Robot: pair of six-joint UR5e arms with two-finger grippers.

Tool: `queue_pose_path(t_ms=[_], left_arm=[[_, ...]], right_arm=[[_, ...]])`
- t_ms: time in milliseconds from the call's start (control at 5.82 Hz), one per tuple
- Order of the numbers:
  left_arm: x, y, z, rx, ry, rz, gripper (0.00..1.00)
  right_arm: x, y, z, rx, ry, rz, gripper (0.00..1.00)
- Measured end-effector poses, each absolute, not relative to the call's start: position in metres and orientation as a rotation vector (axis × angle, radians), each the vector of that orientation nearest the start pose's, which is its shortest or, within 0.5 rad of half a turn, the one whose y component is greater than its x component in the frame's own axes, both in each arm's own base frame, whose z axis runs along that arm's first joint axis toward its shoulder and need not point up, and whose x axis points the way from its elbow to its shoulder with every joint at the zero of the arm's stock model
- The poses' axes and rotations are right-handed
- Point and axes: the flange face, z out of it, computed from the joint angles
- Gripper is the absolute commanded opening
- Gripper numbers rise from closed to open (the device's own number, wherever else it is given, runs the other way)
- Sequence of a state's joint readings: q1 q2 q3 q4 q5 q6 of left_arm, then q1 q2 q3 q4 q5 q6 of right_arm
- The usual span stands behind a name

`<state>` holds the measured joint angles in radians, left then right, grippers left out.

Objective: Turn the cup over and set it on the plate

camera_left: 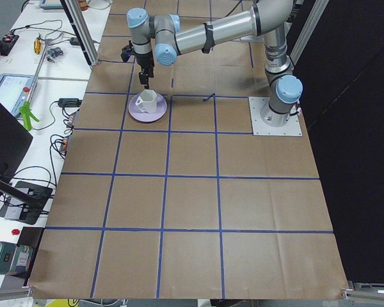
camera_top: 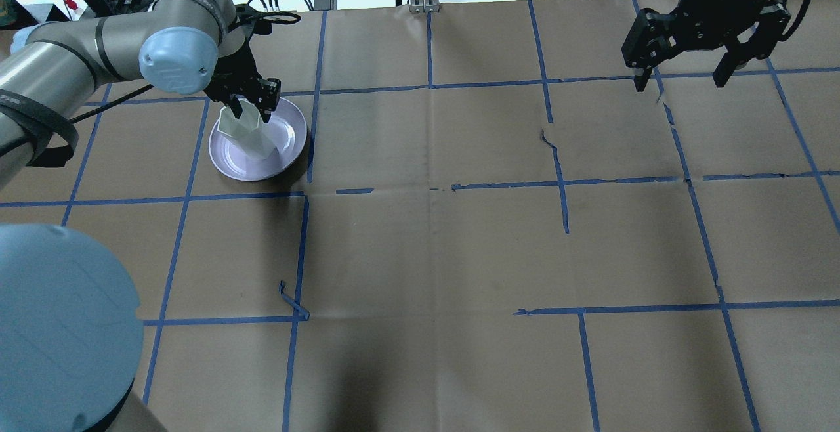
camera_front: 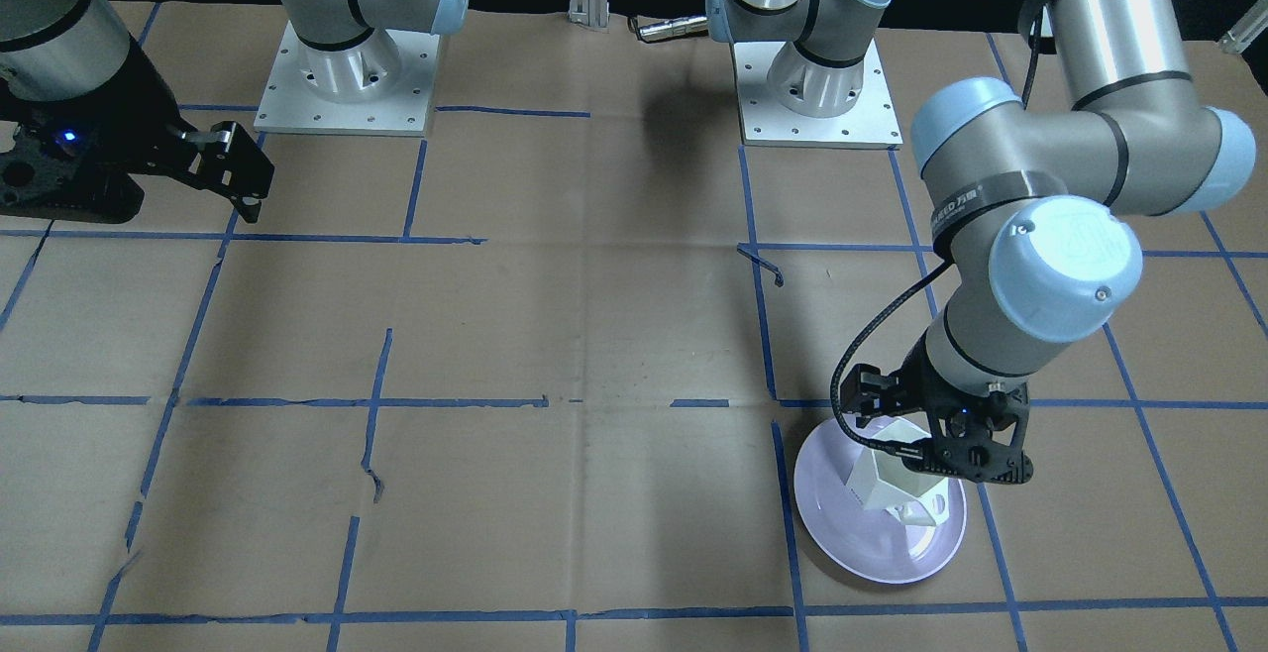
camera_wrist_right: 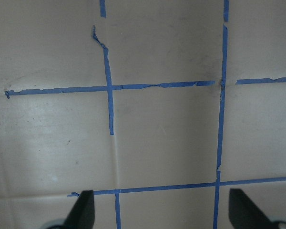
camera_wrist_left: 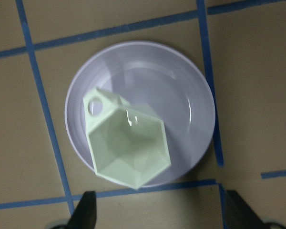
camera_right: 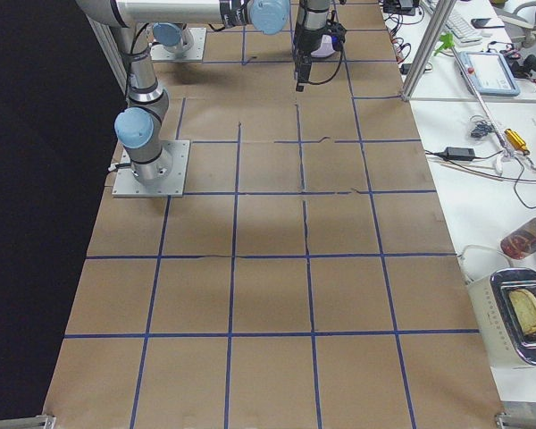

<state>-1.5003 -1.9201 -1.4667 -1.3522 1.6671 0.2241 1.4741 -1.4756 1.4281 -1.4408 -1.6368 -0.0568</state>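
The cup point(camera_wrist_left: 128, 145) is a small white faceted mug with a six-sided mouth. It stands upright on the plate point(camera_wrist_left: 181, 90), mouth open upward, its angular handle pierced by a round hole and jutting from one side. It sits off the plate's middle, toward one rim. The plate is round, glossy and pale lavender with a raised rim, lying flat on the brown-papered table point(camera_top: 420, 241) on the robot's left side

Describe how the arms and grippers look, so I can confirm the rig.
The left arm and right arm are silver tubes with black bands and pale blue joint caps. The left gripper and right gripper are black, two-fingered, each with a small blue light. A black cable loops along the left wrist.
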Motion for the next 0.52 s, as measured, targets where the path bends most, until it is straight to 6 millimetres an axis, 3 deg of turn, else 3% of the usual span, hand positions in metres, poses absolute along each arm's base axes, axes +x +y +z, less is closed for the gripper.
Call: queue_pose_path(t_ms=[344, 516], left_arm=[[-0.105, -0.563, 0.455, 0.088, 3.110, 0.057, 0.99], [-0.130, -0.534, 0.481, 0.050, 3.123, 0.055, 0.99]], right_arm=[[0.076, -0.533, 0.497, 0.059, 3.197, 0.140, 1.00], [0.076, -0.533, 0.497, 0.060, 3.197, 0.139, 1.00]])
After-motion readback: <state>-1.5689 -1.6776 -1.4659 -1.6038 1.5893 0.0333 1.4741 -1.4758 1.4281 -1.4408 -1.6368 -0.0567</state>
